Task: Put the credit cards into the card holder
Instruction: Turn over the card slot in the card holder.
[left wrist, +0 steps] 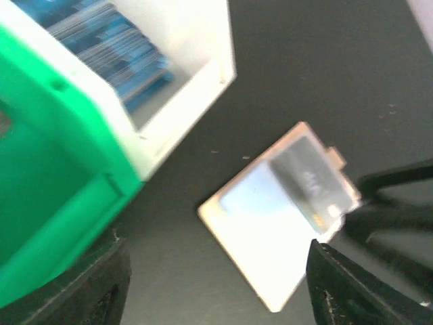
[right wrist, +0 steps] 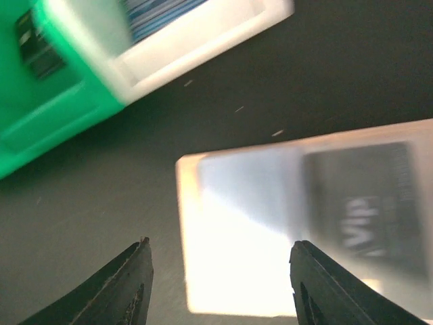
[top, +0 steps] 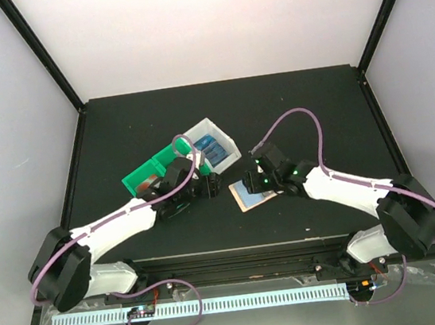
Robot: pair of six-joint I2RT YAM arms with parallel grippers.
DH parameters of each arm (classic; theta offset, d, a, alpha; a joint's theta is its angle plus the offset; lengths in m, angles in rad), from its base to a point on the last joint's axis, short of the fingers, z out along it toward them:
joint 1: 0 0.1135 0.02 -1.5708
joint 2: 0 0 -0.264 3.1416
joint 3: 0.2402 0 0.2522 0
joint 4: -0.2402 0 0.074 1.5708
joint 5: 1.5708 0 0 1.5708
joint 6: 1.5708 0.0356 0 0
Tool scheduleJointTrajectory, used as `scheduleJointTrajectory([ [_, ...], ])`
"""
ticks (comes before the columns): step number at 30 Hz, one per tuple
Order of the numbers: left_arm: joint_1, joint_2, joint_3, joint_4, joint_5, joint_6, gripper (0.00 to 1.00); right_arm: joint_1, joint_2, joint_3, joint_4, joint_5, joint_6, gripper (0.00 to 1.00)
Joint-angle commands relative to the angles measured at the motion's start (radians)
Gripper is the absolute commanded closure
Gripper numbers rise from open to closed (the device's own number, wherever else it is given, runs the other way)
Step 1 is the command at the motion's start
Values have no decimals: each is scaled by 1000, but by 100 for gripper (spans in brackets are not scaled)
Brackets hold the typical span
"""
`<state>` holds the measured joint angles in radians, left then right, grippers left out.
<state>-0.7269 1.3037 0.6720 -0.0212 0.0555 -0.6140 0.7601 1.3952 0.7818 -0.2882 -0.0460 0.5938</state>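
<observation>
**Card holder lies open between both arms, one dark card on it**

Card holder, tan and unfolded, lies flat on the black surface, just in front of the white bin and the green bin. A dark card marked "VIP" rests on one half of it; whether it is fully seated in a slot cannot be told, since both wrist views are blurred and the pale leather is washed out by glare. More cards, the blue cards, stand stacked in the white bin.

The left gripper hangs just left of the holder, beside the bins, with its jaws spread and nothing between them. The right gripper hovers at the holder's far edge, jaws likewise spread and empty.

Judged from this layout, the task is partly done: one card is at the holder, and the stack in the bin remains. The next move probably calls for reaching into the white bin, pinching a single thin card off the stack, and keeping the holder from sliding while the card goes in.
</observation>
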Motion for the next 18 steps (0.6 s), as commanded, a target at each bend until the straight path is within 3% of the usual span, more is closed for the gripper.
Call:
scheduleJointTrajectory([
  [1, 58, -74, 84, -209, -114, 168, 23, -62, 10, 44, -84, 189, 49, 42],
  [4, 108, -85, 137, -313, -167, 263, 21, -96, 59, 81, -122, 210, 39, 42],
  [8, 181, -69, 199, -411, -192, 323, 26, -122, 102, 121, -137, 237, 23, 42],
  [18, 343, -36, 264, -618, -251, 205, 34, -185, 223, 195, -106, 105, -27, 42],
])
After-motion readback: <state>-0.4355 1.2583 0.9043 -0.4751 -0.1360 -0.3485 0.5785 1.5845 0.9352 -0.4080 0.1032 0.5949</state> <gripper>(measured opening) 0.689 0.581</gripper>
